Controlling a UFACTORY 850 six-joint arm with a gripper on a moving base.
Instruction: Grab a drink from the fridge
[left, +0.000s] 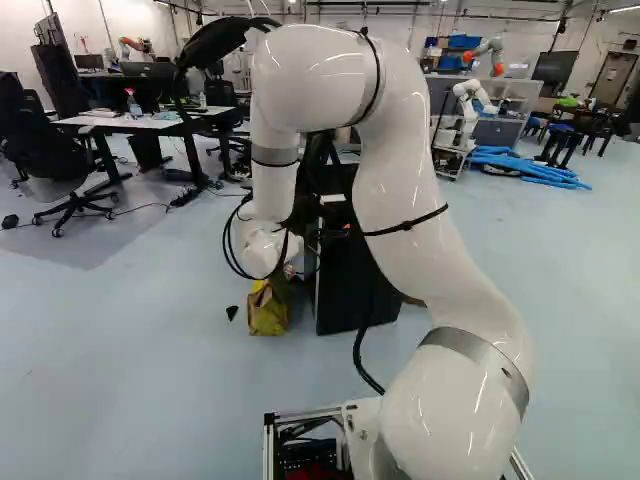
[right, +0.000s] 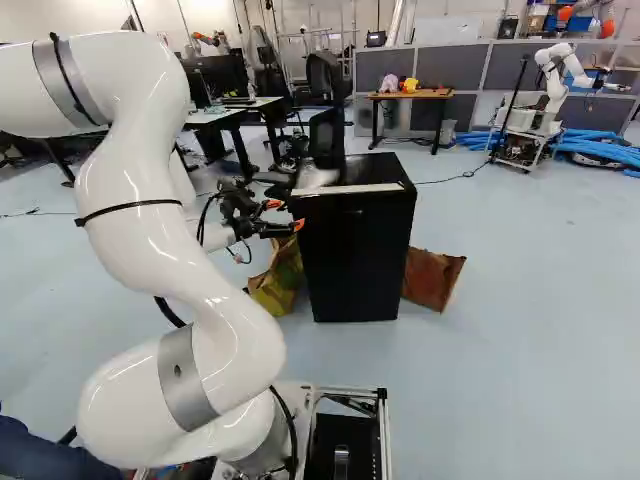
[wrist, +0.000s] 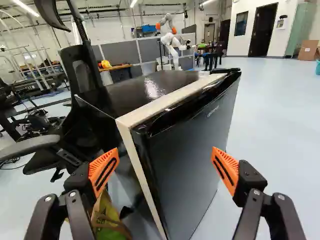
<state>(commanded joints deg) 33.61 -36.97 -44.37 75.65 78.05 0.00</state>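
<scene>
Item: my orange-padded, two-fingered black gripper (wrist: 165, 150), spread, holding nothing. Item: black box-shaped fridge (right: 355, 255), smooth dark door (wrist: 192, 155) shut; drink unseen, presumably inside. Risks: pads slip off the door's edge; a skewed pull at the fridge's front corner drags or tips it.

A robotics lab: another robot (right: 555, 85), desks (left: 130, 122), office chairs (left: 60, 160).

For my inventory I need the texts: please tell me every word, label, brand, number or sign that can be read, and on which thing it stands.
Fridge door, near its top edge: small pale lettering, too small to read for certain.
Yellow bag beside the fridge: dark marks, too unclear to read.
So, no readable text.
</scene>
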